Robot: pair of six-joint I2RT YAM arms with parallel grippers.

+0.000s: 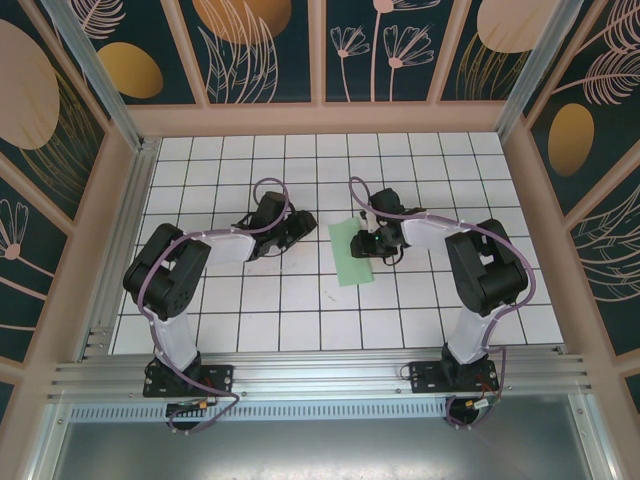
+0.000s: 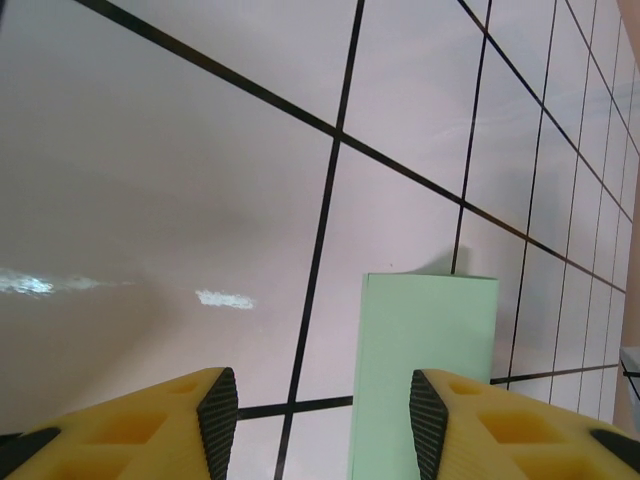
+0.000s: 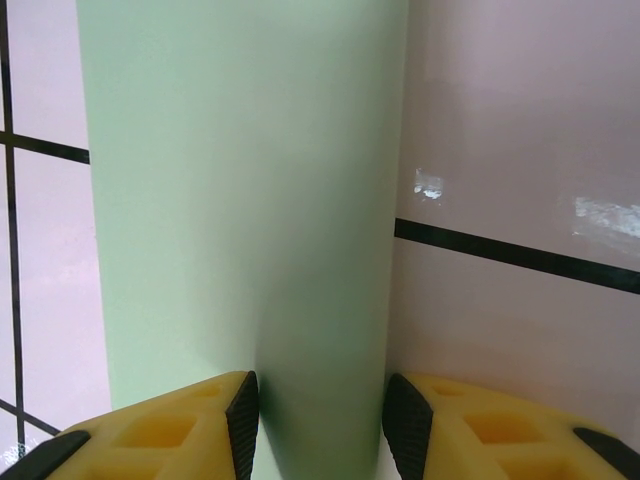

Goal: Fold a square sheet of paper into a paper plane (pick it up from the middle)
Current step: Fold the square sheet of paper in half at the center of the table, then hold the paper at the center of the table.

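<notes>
Reaching in from the near left corner, the left arm [image 1: 172,268] bends sharply at its elbow and lays its forearm rightward across the white gridded worktop [image 1: 250,310]. It carries the left end effector [image 1: 288,233] low over the tiles, near the left side of the sheet of paper [image 1: 350,264] but apart from it. In the left wrist view its yellow fingers [image 2: 200,420] are spread with bare tile in the gap, gripping nothing. The pale mint sheet lies flat ahead and to their right.

The right arm [image 1: 485,262] mirrors that pose from the near right corner, forearm pointing left. The right end effector [image 1: 362,243] is down over the right side of the sheet, about midway along its length.

The sheet rests at mid-worktop between the two arms. It is a narrow rectangle, slightly tilted, with its long sides running away from the bases.

In the right wrist view the black pads [image 3: 245,425] stand apart, open rather than clamped. One is over the paper and the other is at its right edge. The strip of paper between them looks shaded and slightly bowed. Whether the pads touch it cannot be told.
</notes>
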